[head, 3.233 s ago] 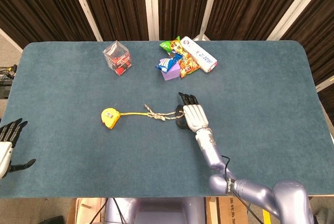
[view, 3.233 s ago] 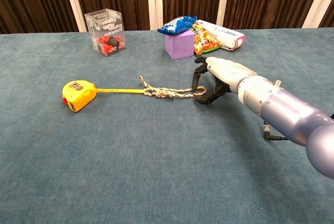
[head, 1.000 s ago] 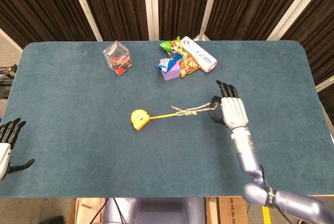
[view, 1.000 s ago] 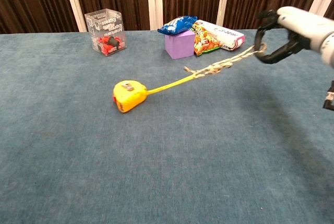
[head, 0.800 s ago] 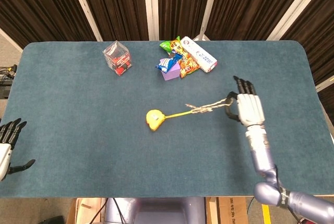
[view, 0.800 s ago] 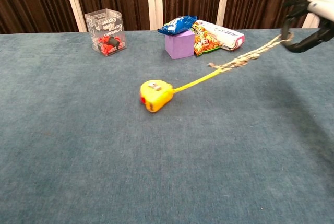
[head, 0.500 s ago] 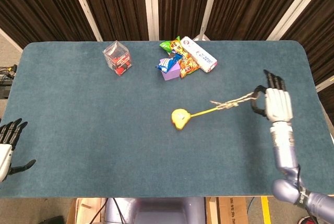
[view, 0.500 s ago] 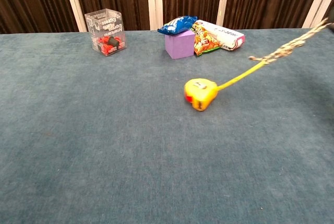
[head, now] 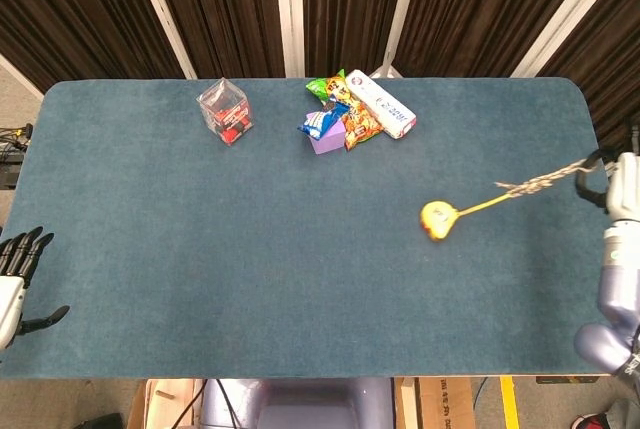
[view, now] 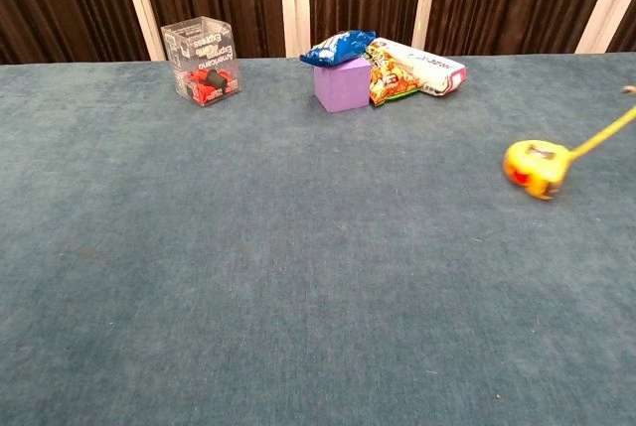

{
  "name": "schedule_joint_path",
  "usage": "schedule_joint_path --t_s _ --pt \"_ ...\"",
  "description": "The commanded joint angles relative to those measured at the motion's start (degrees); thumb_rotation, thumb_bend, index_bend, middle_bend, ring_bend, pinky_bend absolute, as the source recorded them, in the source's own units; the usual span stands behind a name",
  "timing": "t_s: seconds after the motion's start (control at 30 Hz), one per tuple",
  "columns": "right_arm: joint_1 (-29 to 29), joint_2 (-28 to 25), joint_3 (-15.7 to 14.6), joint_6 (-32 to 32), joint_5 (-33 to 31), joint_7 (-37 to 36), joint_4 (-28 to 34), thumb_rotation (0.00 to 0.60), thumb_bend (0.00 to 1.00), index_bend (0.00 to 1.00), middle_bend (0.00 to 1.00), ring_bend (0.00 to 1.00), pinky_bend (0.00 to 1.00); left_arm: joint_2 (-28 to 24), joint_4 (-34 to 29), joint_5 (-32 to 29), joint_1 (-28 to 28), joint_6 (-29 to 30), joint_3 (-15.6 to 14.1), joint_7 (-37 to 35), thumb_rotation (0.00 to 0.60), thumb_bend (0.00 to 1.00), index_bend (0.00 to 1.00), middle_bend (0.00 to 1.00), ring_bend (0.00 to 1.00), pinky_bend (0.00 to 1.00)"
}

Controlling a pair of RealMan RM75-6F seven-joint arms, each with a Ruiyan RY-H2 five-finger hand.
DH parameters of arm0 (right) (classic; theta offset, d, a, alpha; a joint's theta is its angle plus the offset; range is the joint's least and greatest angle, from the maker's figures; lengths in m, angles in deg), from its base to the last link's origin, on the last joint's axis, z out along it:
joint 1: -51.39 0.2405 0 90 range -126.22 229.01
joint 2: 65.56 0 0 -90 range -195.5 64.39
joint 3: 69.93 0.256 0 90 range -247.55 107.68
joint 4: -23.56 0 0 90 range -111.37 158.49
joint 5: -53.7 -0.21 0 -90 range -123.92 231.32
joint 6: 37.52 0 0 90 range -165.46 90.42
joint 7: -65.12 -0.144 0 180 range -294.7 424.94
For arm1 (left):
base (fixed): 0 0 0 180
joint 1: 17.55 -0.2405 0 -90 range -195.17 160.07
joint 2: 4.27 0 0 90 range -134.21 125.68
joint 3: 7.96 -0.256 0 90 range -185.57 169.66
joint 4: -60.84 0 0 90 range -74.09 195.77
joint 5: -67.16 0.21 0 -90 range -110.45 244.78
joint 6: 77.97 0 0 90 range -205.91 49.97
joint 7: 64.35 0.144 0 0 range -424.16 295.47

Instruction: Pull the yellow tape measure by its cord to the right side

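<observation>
Head view: right hand [head: 622, 187] past table's [head: 300, 249] right edge, pinching taut cord [head: 540, 184]; tape measure [head: 436, 219] trailing.

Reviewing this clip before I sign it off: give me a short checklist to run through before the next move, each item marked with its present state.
1. Right hand holds the cord: ok; the cord runs taut to it.
2. Cord joined to the yellow tape measure: ok; the yellow strap links them.
3. Tape measure on the right side of the table: ok.
4. Tape measure resting on the table: ok in the chest view, though blurred.
5. Right hand's room to pull further: not ok; it is past the table's right edge.
6. Left hand out of the way: ok; open at the left edge.
</observation>
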Motion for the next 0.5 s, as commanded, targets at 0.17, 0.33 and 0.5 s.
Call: schedule_joint_path --t_s 0.17,0.33,0.5 --pt "-0.8 -1.7 1.0 0.8 -2.1 -0.7 -1.0 0.6 0.45 0.61 0.08 0.0 0.0 0.1 0.1 0.2 0.0 0.2 0.0 0.0 0.6 0.0 0.0 0.0 0.0 0.0" --pt "-1.6 -2.4 -0.4 0.9 -0.7 -0.6 0.6 0.6 0.45 0.52 0.07 0.0 0.0 0.2 0.1 0.3 0.0 0.3 0.0 0.3 0.6 0.0 0.0 0.0 0.0 0.0" --pt "-2.5 -2.5 -2.2 -0.3 1.4 0.1 3.3 0.6 0.45 0.03 0.0 0.0 0.0 0.1 0.1 0.4 -0.1 0.4 0.0 0.2 0.6 0.0 0.0 0.0 0.0 0.0"
